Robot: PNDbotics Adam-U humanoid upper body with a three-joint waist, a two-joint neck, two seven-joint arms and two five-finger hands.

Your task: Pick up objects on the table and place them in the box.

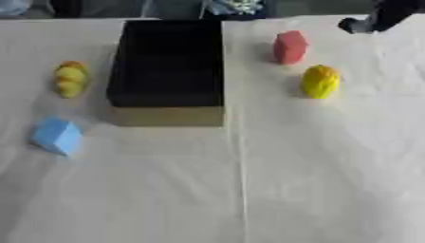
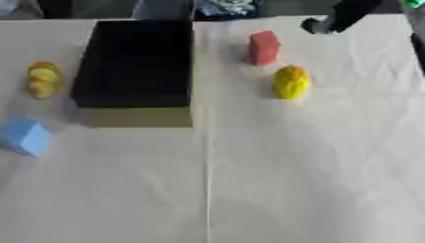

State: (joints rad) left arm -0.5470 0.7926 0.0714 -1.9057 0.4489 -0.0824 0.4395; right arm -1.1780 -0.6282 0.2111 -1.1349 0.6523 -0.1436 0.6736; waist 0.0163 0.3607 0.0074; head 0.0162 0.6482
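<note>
Upper right: right hand [image 1: 358, 24] over table [image 1: 332, 180], finger state unclear. Black box [image 1: 166, 61] centre. Four objects: red block [image 1: 290, 47], yellow lump [image 1: 320, 81], yellow-orange lump [image 1: 70, 79], blue block [image 1: 57, 135].

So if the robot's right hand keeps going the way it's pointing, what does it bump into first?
Probably the red block. The black right hand comes in from the upper right, pointing down and left toward it, though depth is hard to judge.

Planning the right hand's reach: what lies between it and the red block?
Only bare white tablecloth lies between the right hand and the red block, clearest in the left eye view.
</note>
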